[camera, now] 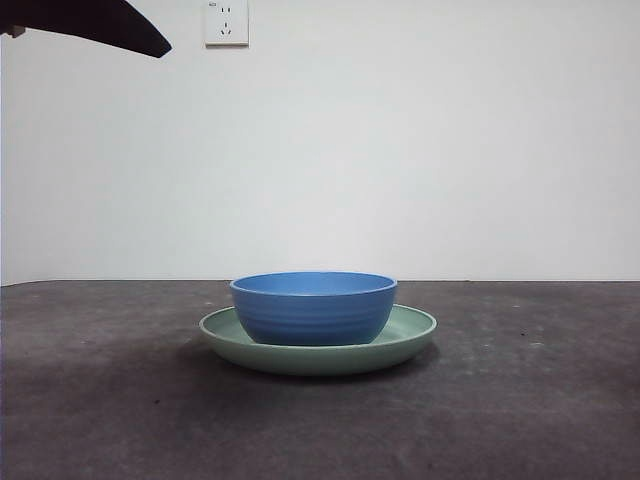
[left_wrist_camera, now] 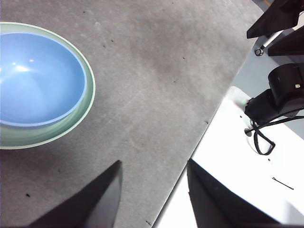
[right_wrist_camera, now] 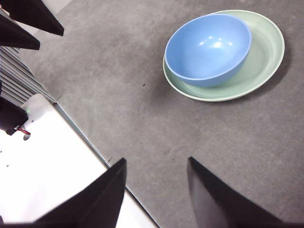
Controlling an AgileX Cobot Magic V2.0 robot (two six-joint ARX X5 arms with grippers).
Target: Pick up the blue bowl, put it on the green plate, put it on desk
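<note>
The blue bowl [camera: 313, 307] sits upright inside the green plate [camera: 412, 333], off-centre toward one side of it, and the plate rests flat on the desk [camera: 520, 400] near the middle of the table. From the low front camera the bowl hides the plate's centre, and the bottom of the bowl's inside cannot be seen; the wrist cameras show it empty.

Both arms hang back, well apart from the dishes. The left gripper [left_wrist_camera: 153, 190] hovers over the desk's edge with its 2 jaws spread and nothing between them; its camera cuts off part of the plate. The right gripper [right_wrist_camera: 156, 187] is likewise over the table's edge, jaws parted and empty.

In the front view only 1 black tip [camera: 100, 22] shows at the top corner; which arm it belongs to cannot be told. A wall socket [camera: 226, 21] is fixed on the white wall behind.
</note>
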